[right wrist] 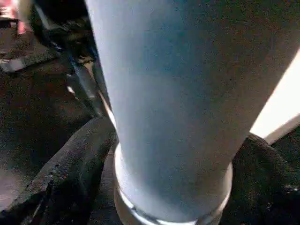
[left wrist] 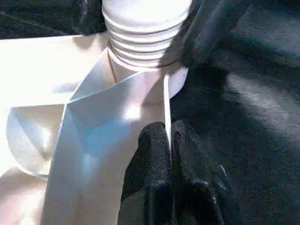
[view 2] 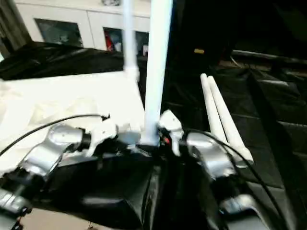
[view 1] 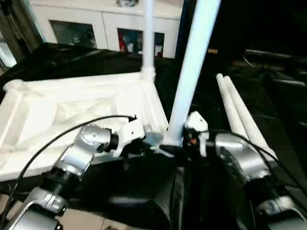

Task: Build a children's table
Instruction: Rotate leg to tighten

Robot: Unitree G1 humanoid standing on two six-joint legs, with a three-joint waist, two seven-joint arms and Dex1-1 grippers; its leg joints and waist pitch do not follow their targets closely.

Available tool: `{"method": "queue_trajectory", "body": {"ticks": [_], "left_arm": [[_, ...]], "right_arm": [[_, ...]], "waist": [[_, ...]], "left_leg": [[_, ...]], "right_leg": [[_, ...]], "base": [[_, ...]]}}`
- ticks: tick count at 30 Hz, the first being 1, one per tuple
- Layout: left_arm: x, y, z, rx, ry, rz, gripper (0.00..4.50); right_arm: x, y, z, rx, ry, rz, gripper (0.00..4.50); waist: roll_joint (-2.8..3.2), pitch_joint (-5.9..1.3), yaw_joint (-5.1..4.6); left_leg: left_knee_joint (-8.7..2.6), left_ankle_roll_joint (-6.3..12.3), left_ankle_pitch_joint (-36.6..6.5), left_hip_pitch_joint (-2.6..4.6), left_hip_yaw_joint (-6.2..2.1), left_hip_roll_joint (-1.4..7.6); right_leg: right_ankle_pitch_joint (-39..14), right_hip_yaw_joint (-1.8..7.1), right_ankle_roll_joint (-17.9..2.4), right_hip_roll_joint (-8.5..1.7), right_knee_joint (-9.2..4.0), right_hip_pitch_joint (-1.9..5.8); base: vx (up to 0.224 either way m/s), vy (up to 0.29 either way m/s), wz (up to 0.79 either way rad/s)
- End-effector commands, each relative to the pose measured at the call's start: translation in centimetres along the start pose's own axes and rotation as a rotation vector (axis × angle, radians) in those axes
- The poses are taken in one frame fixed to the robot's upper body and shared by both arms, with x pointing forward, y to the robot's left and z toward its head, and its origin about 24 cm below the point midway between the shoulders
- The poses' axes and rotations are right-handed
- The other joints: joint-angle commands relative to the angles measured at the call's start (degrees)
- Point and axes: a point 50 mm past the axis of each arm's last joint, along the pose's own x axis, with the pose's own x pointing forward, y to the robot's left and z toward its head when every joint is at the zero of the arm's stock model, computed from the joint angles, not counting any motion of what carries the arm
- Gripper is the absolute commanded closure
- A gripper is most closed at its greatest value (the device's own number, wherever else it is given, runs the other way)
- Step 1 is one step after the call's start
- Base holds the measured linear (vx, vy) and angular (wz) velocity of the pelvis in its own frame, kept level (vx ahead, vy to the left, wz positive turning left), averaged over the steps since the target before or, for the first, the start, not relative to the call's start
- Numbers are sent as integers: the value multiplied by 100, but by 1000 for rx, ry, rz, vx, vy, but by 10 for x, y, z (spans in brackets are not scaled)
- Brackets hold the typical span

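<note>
A: Where is the tabletop (view 1: 72,115) in relation to the claws?

B: It lies underside up on the black-draped bench (view 1: 268,96), ribs showing, stretching away to the left of both claws. Its near right corner socket sits directly between them.

A: What has the left claw (left wrist: 168,140) got?

B: Its two black fingers are pressed together on the thin white rim wall of the tabletop, just short of that corner socket. In the left wrist view the wall runs straight into the seam between the fingertips (left wrist: 150,154).

A: And the right claw (right wrist: 173,187)?

B: Its fingers (right wrist: 70,164) stand wide apart on either side of the near leg (view 1: 192,67), low down at the collar where the leg enters the socket. The frames don't settle whether the pads actually press on the tube, so I can't say it has hold of it.

A: How does that leg stand?

B: It rises from the socket between the two claws, leaning slightly to the right, with its threaded end (left wrist: 145,28) at the socket mouth just beyond the left claw.

A: Other legs?

B: The far leg (view 1: 148,33) stands upright in the far right corner, beyond both claws. Two spare legs (view 1: 240,115) lie side by side on the bench to the right of the right claw. A white glass-door cabinet (view 1: 105,28) stands behind everything.
</note>
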Motion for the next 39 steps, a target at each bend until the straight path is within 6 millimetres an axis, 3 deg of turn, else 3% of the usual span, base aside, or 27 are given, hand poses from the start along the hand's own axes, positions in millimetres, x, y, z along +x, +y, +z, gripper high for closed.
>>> {"method": "queue_trajectory", "body": {"ticks": [1,10,15,21,23,25,28,30,32,34,39], "left_arm": [[5,-6,6,29,-43,-58,450],[1,-8,0,18,-16,-74,450],[4,-2,0,14,-14,-5,450],[17,17,15,-81,-71,182,450],[25,26,25,-127,-91,247,450],[29,30,30,-140,-98,281,450],[34,35,37,-143,-102,324,450],[40,37,44,-136,-116,336,450],[40,37,44,-136,-116,336,450],[44,34,47,-96,-121,316,450],[42,28,41,-74,-117,265,450]], "right_arm": [[-1,4,1,-4,4,35,88],[0,10,-1,14,26,83,165],[4,9,-5,34,22,30,176],[29,-4,-15,181,6,-281,178],[43,-8,-16,267,2,-406,178],[52,-10,-15,298,1,-464,178],[63,-11,-12,343,0,-525,178],[76,-8,-2,315,-28,-508,178],[76,-8,-2,315,-28,-508,122],[84,-5,8,296,-58,-447,106],[79,-4,8,218,-42,-393,62]], "waist": [[-6,-350,1],[0,-366,13],[-4,-358,21],[-15,-325,-4],[0,-315,-65],[-18,-327,-86],[-14,-340,-92],[3,-344,-93],[8,-353,-86],[10,-369,-76],[14,-378,-62]], "left_leg": [[-405,349,-1002,-81,112,12],[-401,324,-819,-94,107,10],[-398,299,-857,-96,112,4],[-427,102,-1202,-70,89,-28],[-420,20,-1250,-77,74,-72],[-424,34,-1210,-118,58,-69],[-412,72,-1210,-93,67,-82],[-421,104,-1210,-92,71,-56],[-423,114,-1154,-97,78,-50],[-418,151,-1044,-102,87,-45],[-406,225,-886,-112,98,-40]], "right_leg": [[-1765,148,-1104,-258,-436,383],[-1452,140,-1169,-255,-399,400],[-1583,141,-1131,-260,-419,398],[-2687,130,-712,-262,-524,347],[-3045,111,-564,-253,-559,324],[-3143,104,-454,-266,-572,355],[-3126,107,-434,-258,-597,319],[-2808,113,-554,-253,-562,312],[-2468,121,-688,-248,-529,331],[-1956,130,-889,-243,-472,363],[-1526,139,-1098,-262,-429,409]], "base": [[0,0,0],[0,0,0],[0,0,0],[0,0,0],[0,0,0],[0,0,0],[0,0,0],[0,0,0],[0,0,0],[0,0,0],[0,0,0]]}}
